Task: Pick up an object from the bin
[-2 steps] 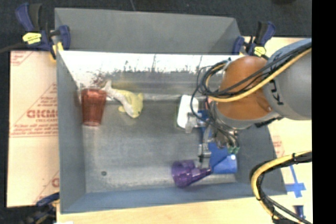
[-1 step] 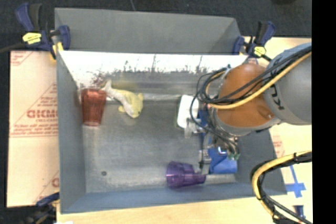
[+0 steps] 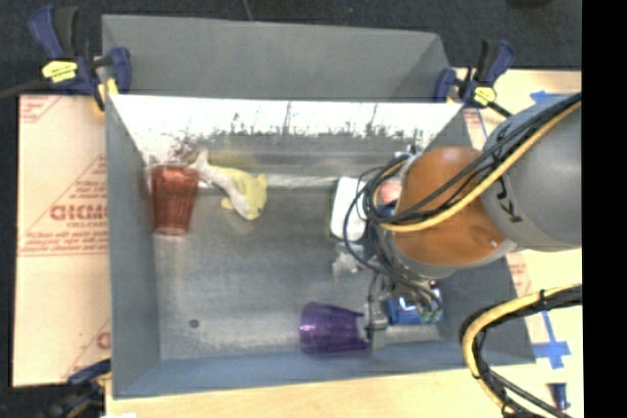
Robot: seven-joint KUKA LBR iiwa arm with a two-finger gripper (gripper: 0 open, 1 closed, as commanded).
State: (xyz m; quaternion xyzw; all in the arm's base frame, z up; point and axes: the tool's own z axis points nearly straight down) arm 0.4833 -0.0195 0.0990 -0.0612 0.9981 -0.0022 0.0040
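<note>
- Near the front right corner of the bin, in the camera view, the jaws sit low, down by the floor.
- The arm reaches in from the right. Its round orange cover hides much of the right side of the bin.
- A purple cup lies on its side by the front wall. It is just beside the jaws, on their left. I cannot tell if they touch it.
- A small blue thing lies on the other side of the jaws, very close too. Part of it is hidden.
- A white thing lies near the middle of the bin, half under the orange cover.
- A red cup lies on its side by the left wall, near the back. A yellow soft thing lies just beside it. Both are well apart from the jaws.
- How far along: I think the job is about half done. The jaws are down among the things, but nothing is lifted. All the things I can see rest on the floor of the bin.
- What is left: get a good hold on one thing and lift it out. My guess is the purple cup or the blue thing, as they lie nearest.
- The jaws: I cannot tell if they are open or closed. Cables and dark parts hide them. I see nothing between them, so I cannot say they hold anything.
</note>
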